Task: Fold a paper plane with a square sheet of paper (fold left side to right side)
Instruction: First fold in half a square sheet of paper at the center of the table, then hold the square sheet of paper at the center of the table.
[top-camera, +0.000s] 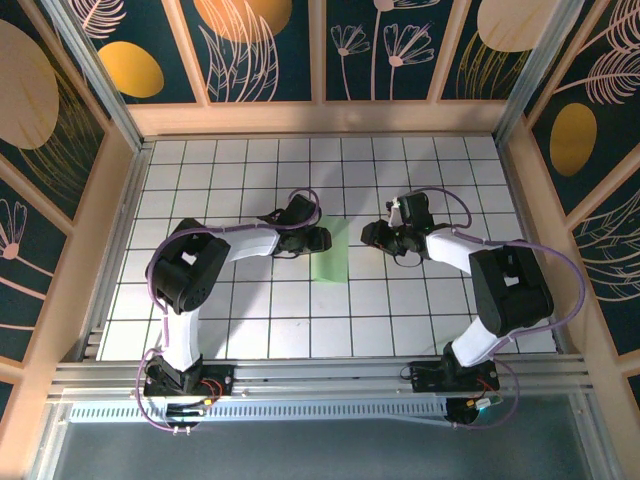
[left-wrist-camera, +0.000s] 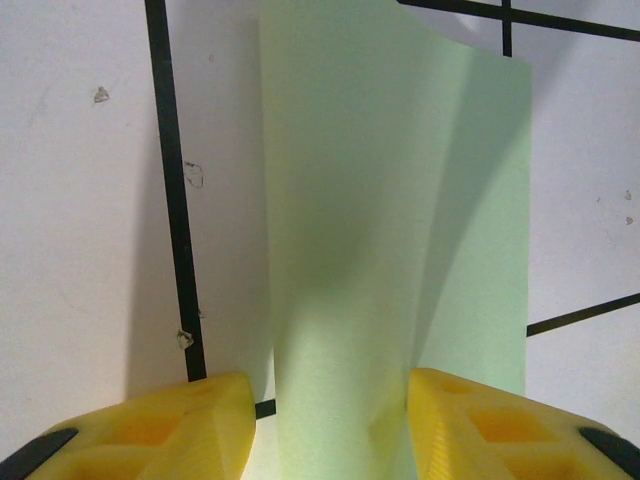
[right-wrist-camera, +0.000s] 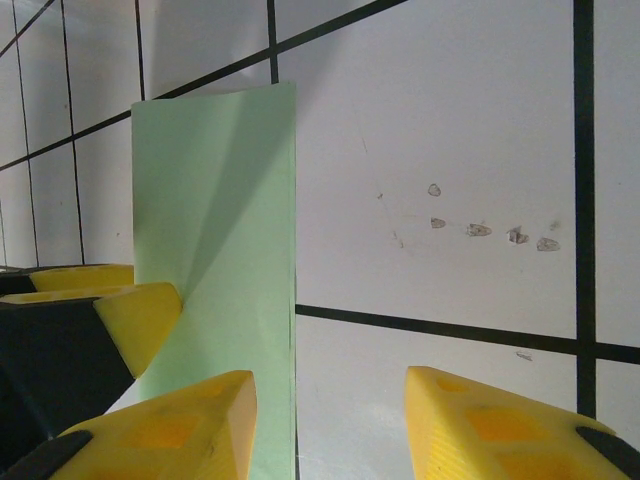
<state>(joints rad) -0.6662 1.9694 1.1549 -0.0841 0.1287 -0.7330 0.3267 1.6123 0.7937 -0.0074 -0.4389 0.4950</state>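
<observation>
The sheet of paper (top-camera: 330, 252) is plain pale green, and no print or mark is visible on it. It lies near the middle of the white, black-gridded desk (top-camera: 250, 320), between the two arms. From above it reads as a narrow upright rectangle rather than a square, with its long sides running away from the arm bases.

The left hand (top-camera: 319, 239) sits at the paper's left edge, towards the far end. In the left wrist view its yellow fingers (left-wrist-camera: 170, 435) stand partly apart, one on each side of a raised strip of the paper that runs up between them. The top layer bows up off the desk there and casts a soft shadow down its middle. The right-side finger is against the paper. A thin sliver of desk shows beside the left-side one, so I cannot tell whether there is a real pinch on the sheet.

The right hand (top-camera: 370, 235) hovers just off the paper's right side. In the right wrist view its two yellow fingertips (right-wrist-camera: 175, 425) are spread with bare desk between them. The paper's straight right edge runs down beside the inner side of the left-side finger. This hand has nothing in its grasp. A yellow finger of the left hand shows against the paper's far edge in that view.

A short row of small scuff marks (right-wrist-camera: 478, 231) shows on the tile to the right of the paper.
</observation>
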